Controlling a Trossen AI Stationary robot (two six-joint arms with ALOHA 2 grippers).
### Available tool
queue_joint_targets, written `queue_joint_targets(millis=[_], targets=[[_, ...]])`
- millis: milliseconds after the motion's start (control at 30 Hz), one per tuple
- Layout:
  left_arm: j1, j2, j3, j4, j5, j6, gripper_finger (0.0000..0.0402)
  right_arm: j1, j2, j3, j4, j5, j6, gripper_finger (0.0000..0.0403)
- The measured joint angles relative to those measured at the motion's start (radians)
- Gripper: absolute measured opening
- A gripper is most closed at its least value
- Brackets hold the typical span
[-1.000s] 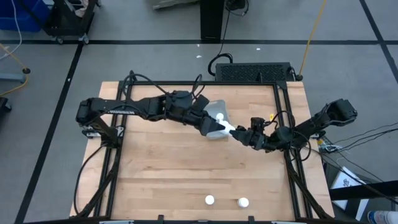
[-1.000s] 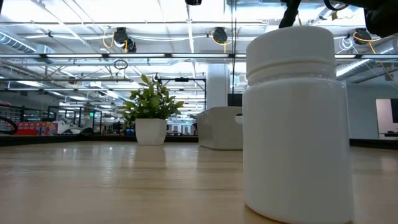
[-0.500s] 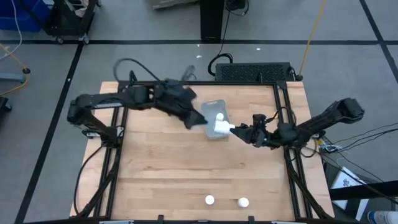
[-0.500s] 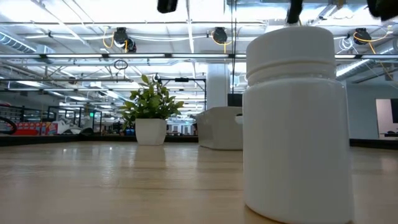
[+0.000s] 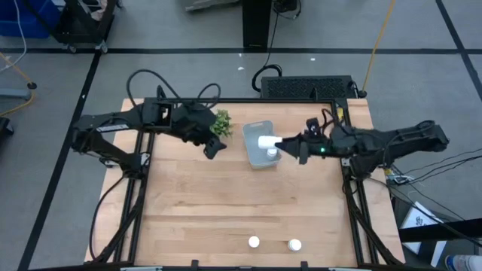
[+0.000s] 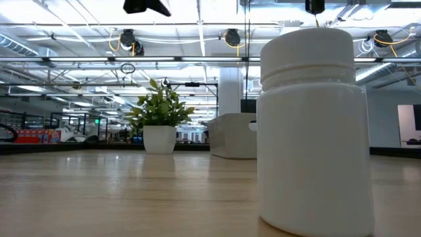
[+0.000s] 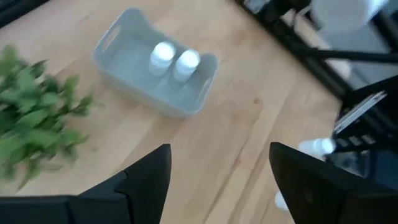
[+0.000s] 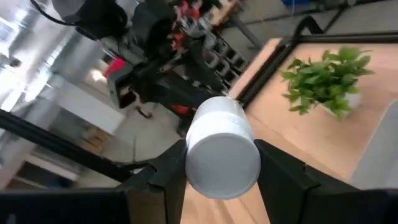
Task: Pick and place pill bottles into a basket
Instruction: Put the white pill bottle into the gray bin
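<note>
**Right gripper holds a bottle over the basket; left gripper hangs open by the plant**

In the high view the right gripper (image 5: 290, 144) sits just right of frame centre, its fingers clamped on a white pill bottle (image 5: 267, 141) that lies sideways and pokes out over the basket (image 5: 250, 133). The right wrist view shows this held bottle (image 8: 222, 149) squeezed between the two dark fingers, its round end facing the camera, with the plant (image 8: 325, 81) beyond it at the upper right of that frame.

The basket stands slightly above and right of centre in the high view, and one more bottle (image 5: 272, 154) shows inside it, below the held one. In the left wrist view the basket (image 7: 122, 34) appears at the upper left with two white bottles (image 7: 175, 60) side by side in it.

The left gripper (image 5: 212, 147) hovers left of the basket, just beside the green plant (image 5: 221, 124); its fingers stand wide apart and hold nothing.

Two more bottles stand near the bottom edge of the high view, one (image 5: 254, 242) left of the other (image 5: 295, 245), well apart from the basket. In the low view one bottle (image 6: 312, 128) fills the right half of the frame, with the potted plant (image 6: 158, 118) and the basket (image 6: 233, 135) far behind it.
</note>
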State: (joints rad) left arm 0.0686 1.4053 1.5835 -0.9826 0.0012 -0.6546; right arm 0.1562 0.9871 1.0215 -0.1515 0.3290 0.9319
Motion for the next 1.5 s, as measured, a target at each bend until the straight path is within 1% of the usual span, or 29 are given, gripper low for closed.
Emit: queue_joint_targets(millis=[100, 200, 333, 533, 700, 833, 967, 1133, 1300, 1500], targets=[[-0.012, 0.001, 0.0, -0.072, -0.013, 0.018, 0.0279, -0.068, 0.044, 0.08, -0.155, -0.091, -0.002, 0.015], [-0.029, 0.003, -0.001, -0.103, -0.043, 0.006, 0.0277, -0.131, 0.104, 0.139, -0.249, -0.185, -0.026, 0.015], [-0.045, 0.001, -0.001, -0.101, -0.101, -0.003, 0.0275, -0.215, 0.188, 0.194, -0.265, -0.327, -0.095, 0.015], [-0.068, 0.002, -0.001, -0.1, -0.145, -0.021, 0.0273, -0.328, 0.323, 0.281, -0.347, -0.433, -0.216, 0.015], [-0.087, 0.002, -0.001, -0.097, -0.174, -0.038, 0.0275, -0.42, 0.437, 0.387, -0.558, -0.439, -0.315, 0.015], [-0.104, 0.002, -0.001, -0.097, -0.2, -0.055, 0.0274, -0.481, 0.52, 0.468, -0.635, -0.463, -0.405, 0.015], [-0.117, 0.002, -0.001, -0.097, -0.225, -0.057, 0.0274, -0.517, 0.614, 0.557, -0.692, -0.495, -0.479, 0.015], [-0.123, 0.002, -0.001, -0.098, -0.239, -0.057, 0.0276, -0.544, 0.754, 0.715, -0.884, -0.484, -0.586, 0.015], [-0.123, 0.002, -0.001, -0.097, -0.247, -0.062, 0.0278, -0.556, 0.851, 0.793, -0.928, -0.488, -0.657, 0.015], [-0.123, 0.003, -0.001, -0.097, -0.248, -0.067, 0.0278, -0.566, 0.928, 0.806, -0.933, -0.488, -0.706, 0.015]])
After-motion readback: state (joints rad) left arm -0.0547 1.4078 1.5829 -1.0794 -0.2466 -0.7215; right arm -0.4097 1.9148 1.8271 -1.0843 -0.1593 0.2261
